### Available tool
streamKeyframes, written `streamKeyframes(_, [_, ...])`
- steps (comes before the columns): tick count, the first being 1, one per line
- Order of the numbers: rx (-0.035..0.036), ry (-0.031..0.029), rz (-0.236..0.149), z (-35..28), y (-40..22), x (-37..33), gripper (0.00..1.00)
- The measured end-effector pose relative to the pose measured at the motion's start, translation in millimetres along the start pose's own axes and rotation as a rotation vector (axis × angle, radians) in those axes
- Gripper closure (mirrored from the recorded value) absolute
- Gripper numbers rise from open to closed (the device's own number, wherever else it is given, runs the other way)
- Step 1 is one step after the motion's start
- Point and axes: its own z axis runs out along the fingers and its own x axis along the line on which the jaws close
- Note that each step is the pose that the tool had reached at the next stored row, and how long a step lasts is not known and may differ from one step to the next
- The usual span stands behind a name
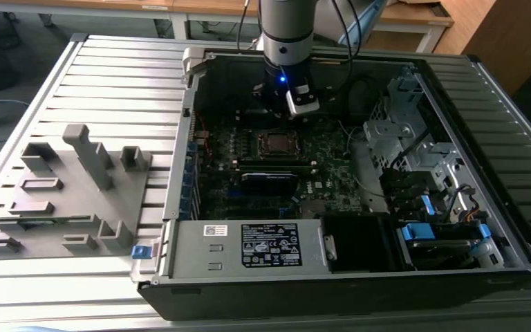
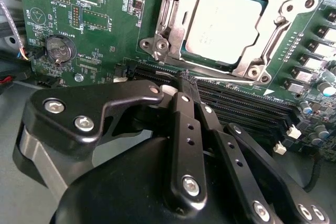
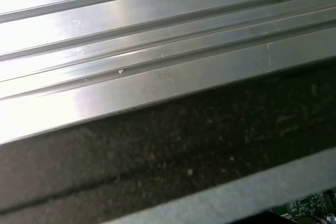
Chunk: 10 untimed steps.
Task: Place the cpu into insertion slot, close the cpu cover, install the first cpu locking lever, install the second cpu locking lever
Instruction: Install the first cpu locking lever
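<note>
In the second wrist view the cpu lies flat in the insertion slot, its dull silver top showing through the square cut-out of the cpu cover. The cover lies down over the chip's edges. A thin metal lever rod runs along one side of the frame. My gripper has its black fingers pressed together, shut on nothing, tips just beside the socket over the long black memory slots. In the exterior view my gripper hangs just behind the socket, inside the open computer case.
The green motherboard carries a coin battery. In the case are a grey power supply, drive bays and cables. A grey fixture stands on the ribbed metal table at the exterior view's left.
</note>
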Motion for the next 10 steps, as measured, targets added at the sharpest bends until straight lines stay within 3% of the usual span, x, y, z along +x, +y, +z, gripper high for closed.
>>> streamKeyframes(10, [-0.0011, -0.0043, 0.0, 1.7, -0.4, 1.3, 0.89])
